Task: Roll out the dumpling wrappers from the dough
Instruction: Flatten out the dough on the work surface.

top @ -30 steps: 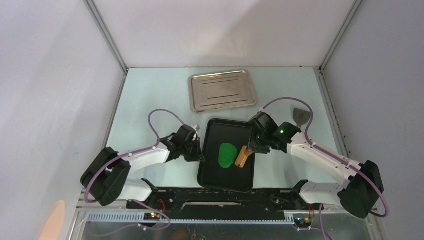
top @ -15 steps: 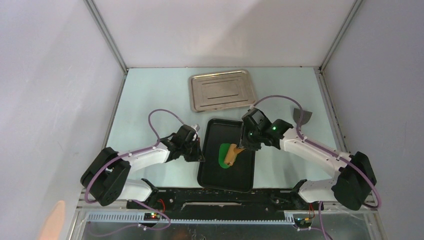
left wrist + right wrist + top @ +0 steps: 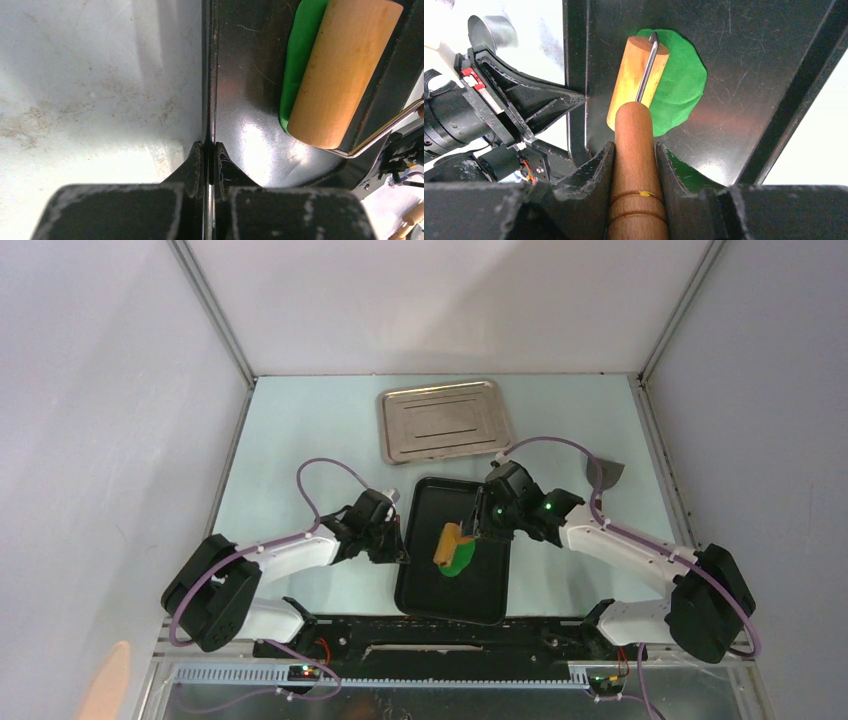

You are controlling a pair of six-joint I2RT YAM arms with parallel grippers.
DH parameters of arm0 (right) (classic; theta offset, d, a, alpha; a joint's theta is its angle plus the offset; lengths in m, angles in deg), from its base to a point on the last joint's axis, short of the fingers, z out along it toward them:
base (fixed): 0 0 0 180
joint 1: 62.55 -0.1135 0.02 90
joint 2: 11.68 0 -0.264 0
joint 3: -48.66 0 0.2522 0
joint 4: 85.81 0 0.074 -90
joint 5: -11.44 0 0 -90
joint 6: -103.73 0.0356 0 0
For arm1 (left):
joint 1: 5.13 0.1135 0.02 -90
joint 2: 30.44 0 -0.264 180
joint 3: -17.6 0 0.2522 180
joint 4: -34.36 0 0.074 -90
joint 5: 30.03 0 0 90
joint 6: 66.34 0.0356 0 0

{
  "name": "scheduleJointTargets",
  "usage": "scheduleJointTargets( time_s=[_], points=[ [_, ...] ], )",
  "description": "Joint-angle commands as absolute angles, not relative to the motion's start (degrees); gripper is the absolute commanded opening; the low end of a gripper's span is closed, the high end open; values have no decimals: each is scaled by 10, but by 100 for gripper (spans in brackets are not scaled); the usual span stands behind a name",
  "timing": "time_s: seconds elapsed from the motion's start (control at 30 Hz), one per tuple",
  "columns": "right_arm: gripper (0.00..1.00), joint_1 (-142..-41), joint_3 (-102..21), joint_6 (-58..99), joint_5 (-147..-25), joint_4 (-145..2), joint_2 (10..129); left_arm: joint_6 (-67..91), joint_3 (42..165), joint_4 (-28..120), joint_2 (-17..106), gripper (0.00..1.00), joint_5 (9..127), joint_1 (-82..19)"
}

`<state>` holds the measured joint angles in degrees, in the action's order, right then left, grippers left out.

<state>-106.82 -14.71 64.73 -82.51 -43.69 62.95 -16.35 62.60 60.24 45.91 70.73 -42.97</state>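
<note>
Across the black tray (image 3: 452, 596) we had pushed the roller (image 3: 626, 85), grasped in our right pincer (image 3: 634, 150), leftward over the dough (image 3: 681, 85) just ahead of it, thinning the sheet, our left pincer (image 3: 210, 148) clenched on the rim.

Dough (image 3: 681, 80): bright green, uniform, no pattern.

Roller (image 3: 628, 85): tan wooden barrel, yellower along one side. The handle is reddish-brown with dark turned rings and a small yellow speck. The wire bracket is silver.

Tray (image 3: 450, 595): glossy black, with fine pale scratches and white glare patches.

Pan (image 3: 444, 420): silver-grey, with pressed rectangular lines.

Table (image 3: 300, 430): pale mint from above. Close up it is off-white with brownish smudges.

Left arm (image 3: 290, 558) and right arm (image 3: 630, 550): white shells, black joints, purple cables (image 3: 325, 465). The right arm has a green lamp (image 3: 548, 506).

Left gripper (image 3: 210, 150) and right gripper (image 3: 634, 150): black, edges dusted whitish-grey.
</note>
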Motion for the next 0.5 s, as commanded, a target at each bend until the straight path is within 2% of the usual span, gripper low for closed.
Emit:
scheduleJointTargets(
  time_s=[0.0,0.13,0.23,0.47],
  points=[
    [0,-1052,-105,625,-807,-312,610,-157,647,604,453,0,714,-427],
    [0,-1046,-95,622,-801,-276,583,-151,652,607,461,0,717,-427],
    [0,-1051,-75,623,-803,-308,581,-151,652,603,463,0,723,-427],
    [0,-1093,-82,625,-705,-384,647,-151,659,608,467,0,725,-427]
  ],
)
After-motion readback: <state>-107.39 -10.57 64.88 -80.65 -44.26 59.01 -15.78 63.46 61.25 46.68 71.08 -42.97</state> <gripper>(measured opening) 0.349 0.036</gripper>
